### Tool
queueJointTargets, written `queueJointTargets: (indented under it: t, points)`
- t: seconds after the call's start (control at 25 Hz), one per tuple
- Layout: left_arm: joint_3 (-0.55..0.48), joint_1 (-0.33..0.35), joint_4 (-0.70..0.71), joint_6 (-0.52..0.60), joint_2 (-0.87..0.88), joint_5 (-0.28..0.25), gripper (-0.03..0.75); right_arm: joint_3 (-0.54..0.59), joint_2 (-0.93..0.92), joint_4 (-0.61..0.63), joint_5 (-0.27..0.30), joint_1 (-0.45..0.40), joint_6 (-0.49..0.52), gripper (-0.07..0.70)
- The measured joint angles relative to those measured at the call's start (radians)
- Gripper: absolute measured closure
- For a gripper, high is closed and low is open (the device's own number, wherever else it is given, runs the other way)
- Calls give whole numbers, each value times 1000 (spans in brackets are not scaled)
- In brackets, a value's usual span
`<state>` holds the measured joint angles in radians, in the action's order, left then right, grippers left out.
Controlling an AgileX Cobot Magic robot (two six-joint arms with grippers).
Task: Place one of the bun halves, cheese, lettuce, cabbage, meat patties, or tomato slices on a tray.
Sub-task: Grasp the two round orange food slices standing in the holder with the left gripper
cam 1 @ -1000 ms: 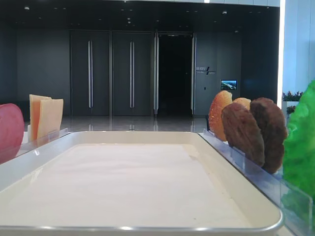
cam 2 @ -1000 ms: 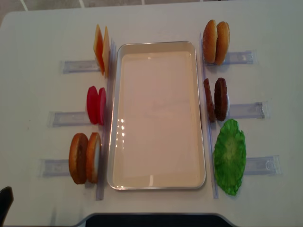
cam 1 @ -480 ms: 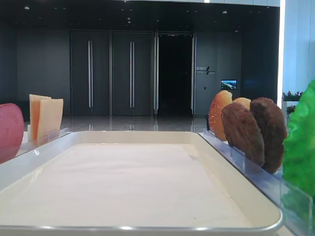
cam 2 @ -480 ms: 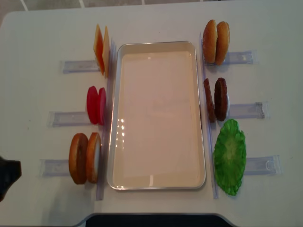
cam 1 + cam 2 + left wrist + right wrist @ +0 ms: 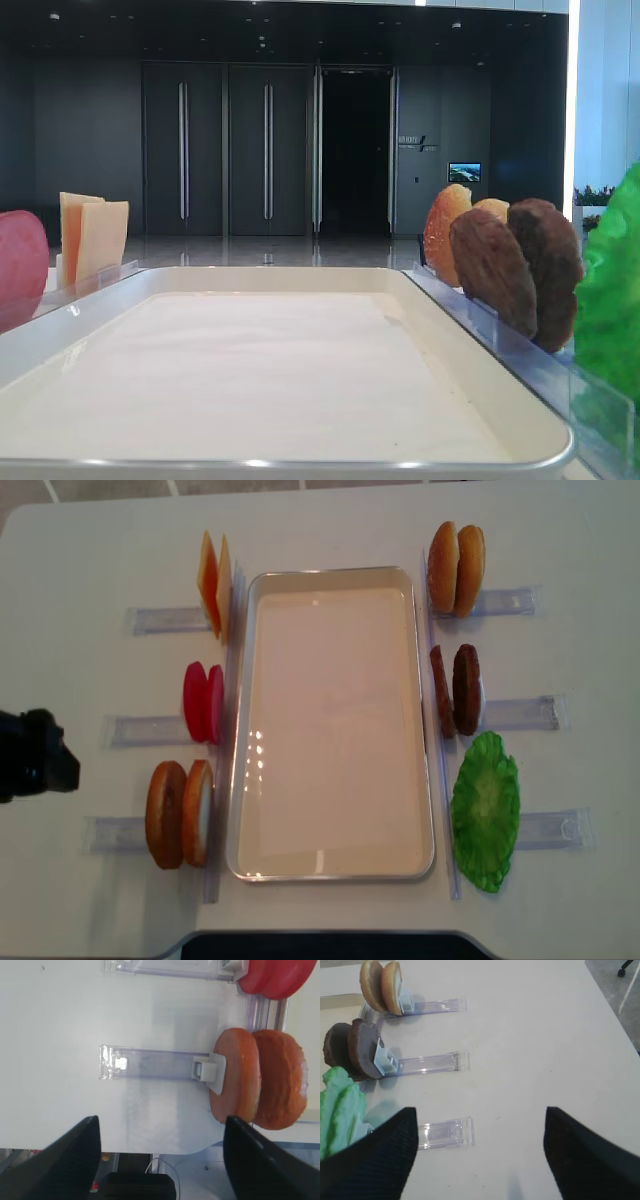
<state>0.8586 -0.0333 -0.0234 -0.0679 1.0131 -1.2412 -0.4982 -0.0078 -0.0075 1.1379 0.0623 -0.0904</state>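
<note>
— A dark lobby lies behind the table; low down, we see the tray [image 5: 300, 380] bare, patties [image 5: 515, 265] racked to its right.

— From above, nothing placed yet — the left gripper [image 5: 35, 765] nears the bun halves [image 5: 180, 813], golden, on edge.

— Our left wrist view: fingers spread, holding nothing. Right gripper [image 5: 480, 1155] likewise.

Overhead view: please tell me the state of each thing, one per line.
tray: empty
bun halves: upright in rack, untouched
tomato slices: upright in rack
cheese: upright in rack
meat patties: upright in rack
lettuce: leaning on rack
left hand: open, empty
</note>
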Motion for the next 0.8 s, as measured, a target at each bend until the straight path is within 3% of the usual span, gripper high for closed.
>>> queueJointTargets:
  t: [0.28, 0.8]
  points:
    - [99, 0, -23, -1, 134, 2, 137, 0, 0, 0, 0, 0, 0, 104]
    - [107, 0, -29, -1, 160, 3, 137, 0, 0, 0, 0, 0, 0, 104]
